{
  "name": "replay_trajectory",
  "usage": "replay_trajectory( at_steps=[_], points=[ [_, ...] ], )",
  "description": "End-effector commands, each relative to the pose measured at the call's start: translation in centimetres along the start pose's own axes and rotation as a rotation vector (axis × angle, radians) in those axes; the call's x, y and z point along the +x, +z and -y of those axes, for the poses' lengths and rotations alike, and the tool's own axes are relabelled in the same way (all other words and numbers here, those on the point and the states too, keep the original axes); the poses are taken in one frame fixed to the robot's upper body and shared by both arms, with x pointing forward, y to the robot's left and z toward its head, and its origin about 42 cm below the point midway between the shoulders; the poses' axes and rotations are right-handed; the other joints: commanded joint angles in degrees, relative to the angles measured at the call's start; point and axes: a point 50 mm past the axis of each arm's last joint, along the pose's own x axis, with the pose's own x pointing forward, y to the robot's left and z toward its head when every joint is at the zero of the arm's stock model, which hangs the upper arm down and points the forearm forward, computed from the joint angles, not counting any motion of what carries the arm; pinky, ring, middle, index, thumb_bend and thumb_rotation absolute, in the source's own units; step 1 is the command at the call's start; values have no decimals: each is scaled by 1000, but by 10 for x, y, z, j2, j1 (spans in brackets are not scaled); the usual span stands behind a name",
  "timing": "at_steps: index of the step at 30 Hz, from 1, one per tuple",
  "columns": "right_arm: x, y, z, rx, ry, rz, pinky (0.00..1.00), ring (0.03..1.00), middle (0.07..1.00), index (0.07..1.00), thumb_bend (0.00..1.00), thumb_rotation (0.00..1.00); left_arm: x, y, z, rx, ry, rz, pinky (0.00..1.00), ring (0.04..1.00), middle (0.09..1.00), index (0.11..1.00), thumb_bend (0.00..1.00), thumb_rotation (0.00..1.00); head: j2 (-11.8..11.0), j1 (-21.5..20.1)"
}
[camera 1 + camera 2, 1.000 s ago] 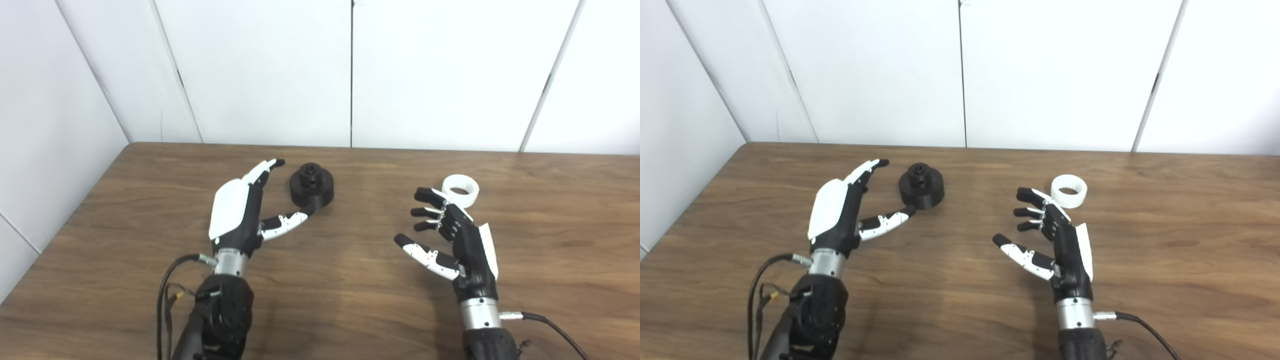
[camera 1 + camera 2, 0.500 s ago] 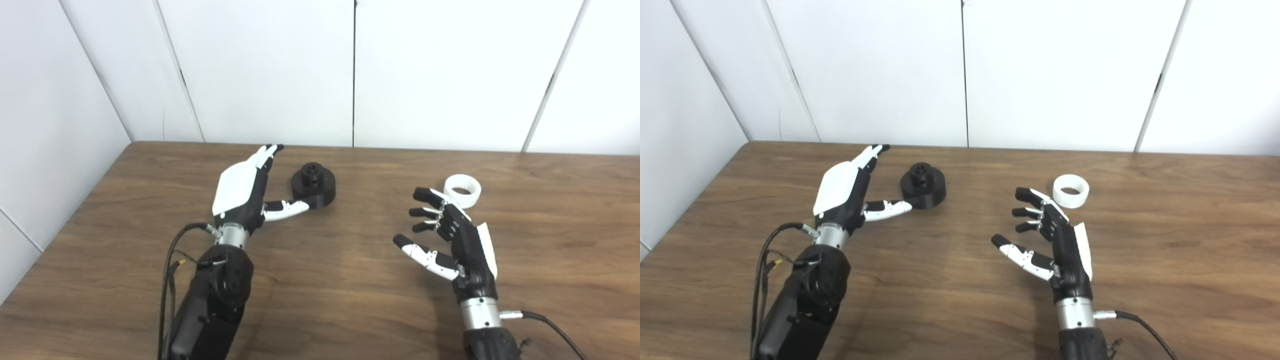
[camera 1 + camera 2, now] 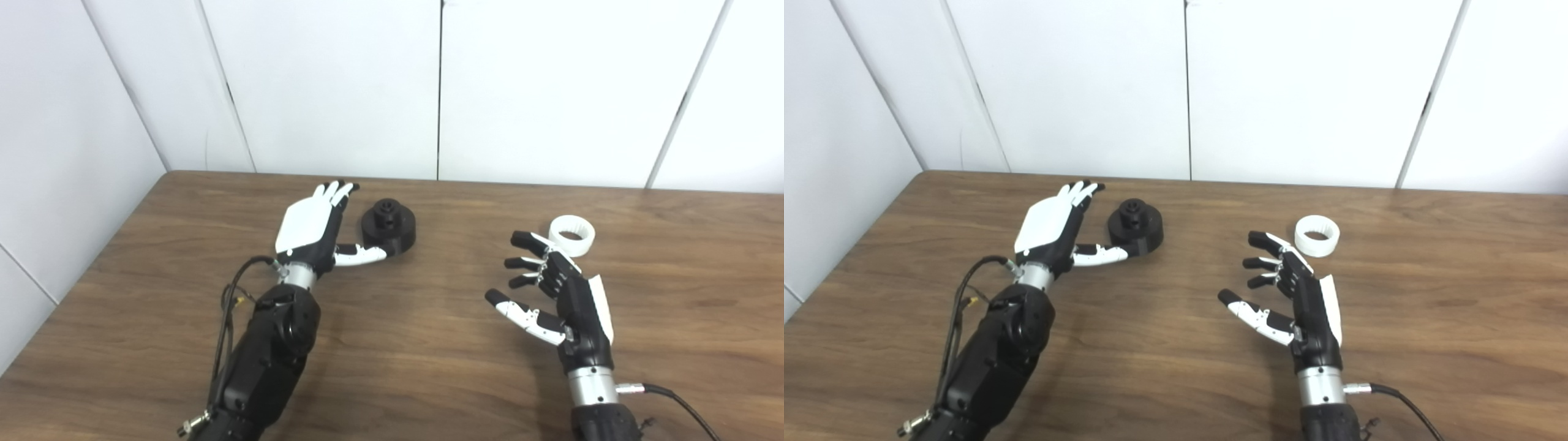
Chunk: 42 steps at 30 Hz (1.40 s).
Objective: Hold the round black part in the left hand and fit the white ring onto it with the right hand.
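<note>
The round black part point(image 3: 389, 226), a stepped disc with a small hub on top, rests on the wooden table point(image 3: 416, 343) left of centre. My left hand point(image 3: 312, 229) is open just to its left, fingers stretched past it and the thumb tip lying against the part's near side. The white ring point(image 3: 572, 234) lies flat on the table to the right. My right hand point(image 3: 554, 294) hovers open just in front and to the left of the ring, fingers spread and curled, holding nothing.
White wall panels point(image 3: 441, 86) stand behind the table's far edge and along its left side. A cable point(image 3: 670, 395) trails from the right wrist and another point(image 3: 229, 306) loops beside the left forearm.
My left arm has reached forward, bringing the hand alongside the black part with the thumb against it. The right hand stays in place. The camera view has shifted slightly.
</note>
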Motion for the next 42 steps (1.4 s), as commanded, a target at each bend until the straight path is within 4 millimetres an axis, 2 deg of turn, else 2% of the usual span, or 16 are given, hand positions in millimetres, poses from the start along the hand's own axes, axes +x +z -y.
replay_trajectory(
  at_steps=[1, 8, 11, 21, 30, 42],
  points=[
    [-17, -19, 10, -36, -1, -74, 505, 661, 787, 758, 679, 118, 20, 10, -22, 32, 69, 42, 938, 1000, 999, 907, 986, 586, 0, 0],
    [-17, -18, 12, -38, -3, -66, 496, 655, 787, 756, 677, 120, 26, 10, -16, 67, 34, 24, 932, 1000, 1000, 912, 980, 594, 2, -5],
    [-17, -17, 12, -37, -3, -66, 491, 651, 786, 757, 676, 110, 29, 8, -11, 74, 15, 10, 950, 1000, 1000, 914, 988, 614, 2, -6],
    [-16, -16, 14, -36, -1, -68, 493, 650, 788, 760, 678, 108, 42, 5, 3, 61, -23, -7, 999, 1000, 1000, 908, 994, 592, 4, -7],
    [-18, -16, 16, -37, 2, -68, 490, 647, 791, 761, 673, 102, 53, 2, 20, 64, -49, -36, 975, 1000, 1000, 903, 995, 586, 2, -12],
    [-20, -14, 16, -33, -2, -69, 491, 647, 792, 757, 668, 90, 59, 5, 30, 46, -65, -39, 982, 1000, 1000, 900, 1000, 603, 5, -15]
  ],
)
